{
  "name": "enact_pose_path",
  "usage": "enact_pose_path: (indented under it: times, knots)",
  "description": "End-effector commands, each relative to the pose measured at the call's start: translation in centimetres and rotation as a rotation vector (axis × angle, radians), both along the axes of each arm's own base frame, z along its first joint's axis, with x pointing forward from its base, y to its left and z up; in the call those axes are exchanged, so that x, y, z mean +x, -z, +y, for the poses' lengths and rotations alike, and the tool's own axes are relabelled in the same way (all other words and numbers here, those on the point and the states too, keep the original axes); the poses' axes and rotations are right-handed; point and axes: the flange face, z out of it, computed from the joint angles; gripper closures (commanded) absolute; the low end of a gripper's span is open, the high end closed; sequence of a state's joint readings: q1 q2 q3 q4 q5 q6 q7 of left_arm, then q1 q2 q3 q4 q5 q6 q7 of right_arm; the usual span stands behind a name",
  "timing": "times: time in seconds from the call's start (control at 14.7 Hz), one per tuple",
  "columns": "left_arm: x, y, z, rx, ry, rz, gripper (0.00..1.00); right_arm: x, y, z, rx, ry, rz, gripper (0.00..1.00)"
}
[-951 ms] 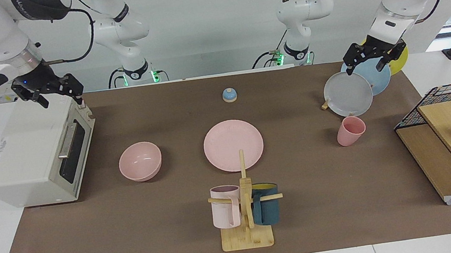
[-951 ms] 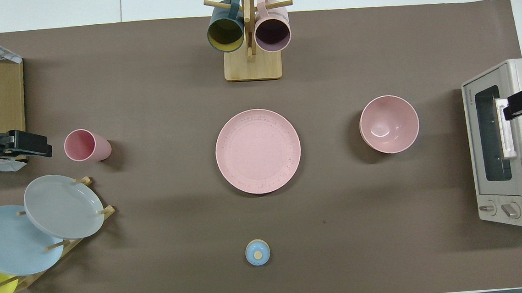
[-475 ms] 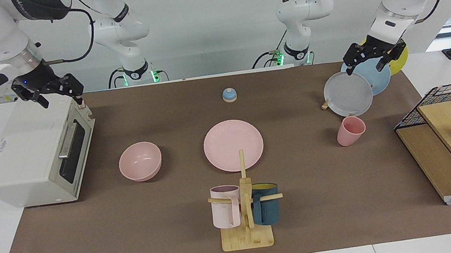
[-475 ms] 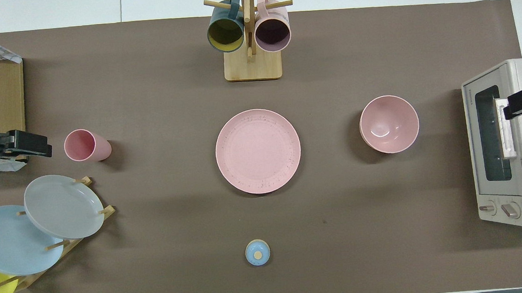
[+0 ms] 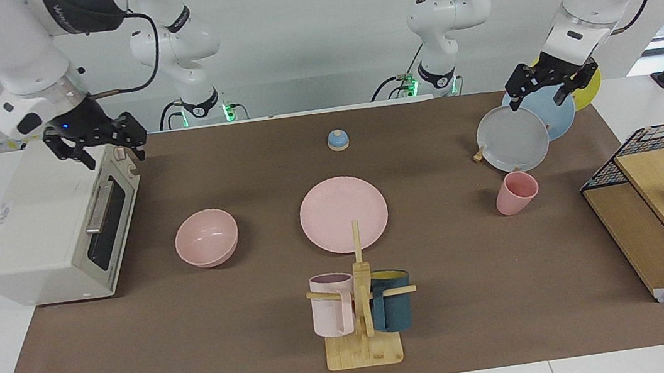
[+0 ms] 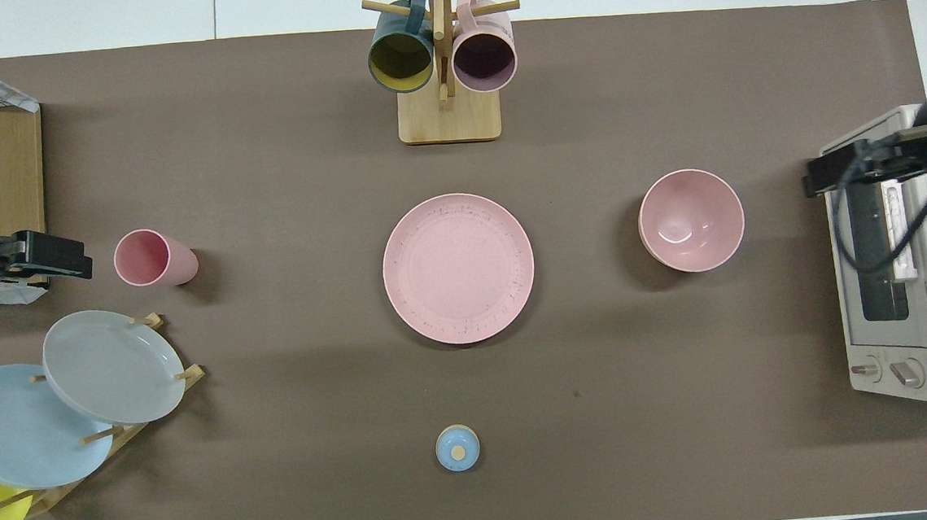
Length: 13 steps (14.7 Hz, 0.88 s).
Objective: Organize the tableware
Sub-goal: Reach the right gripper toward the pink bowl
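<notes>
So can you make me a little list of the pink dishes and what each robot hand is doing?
plate: flat on the mat, mid-table
bowl: upright, beside the plate, toward the right arm's end
cup: upright, toward the left arm's end
left gripper: open, raised near the cup
right gripper: open, over the toaster oven

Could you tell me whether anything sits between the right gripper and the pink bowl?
Nothing visible does. The right gripper is raised over the toaster oven. The bowl stands on bare mat beside the oven, toward the pink plate.
</notes>
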<state>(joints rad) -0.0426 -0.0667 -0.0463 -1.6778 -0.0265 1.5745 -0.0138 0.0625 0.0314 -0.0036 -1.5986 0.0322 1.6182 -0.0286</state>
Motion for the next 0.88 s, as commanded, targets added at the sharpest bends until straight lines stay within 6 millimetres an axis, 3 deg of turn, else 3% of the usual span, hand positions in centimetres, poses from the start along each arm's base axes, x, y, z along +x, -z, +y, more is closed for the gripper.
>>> enact_pose_path:
  times: [0.0,0.2,0.34,0.61,0.81]
  knots:
    - [-0.5,-0.4,0.3,0.019,-0.007,0.002,0.00,2.6,5.9,7.8,0.015,0.009,-0.015,0.00]
    - [-0.5,-0.4,0.3,0.019,-0.007,0.002,0.00,3.8,13.1,11.1,0.023,0.016,-0.047,0.00]
    - [-0.5,-0.4,0.3,0.019,-0.007,0.000,0.00,1.5,18.2,12.6,0.025,-0.009,-0.078,0.00]
    - [-0.5,-0.4,0.3,0.019,-0.007,0.002,0.00,1.3,21.7,12.4,-0.002,-0.017,-0.059,0.00]
    - [-0.6,-0.4,0.3,0.019,-0.008,0.005,0.00,1.3,23.8,12.5,-0.015,-0.010,-0.022,0.07]
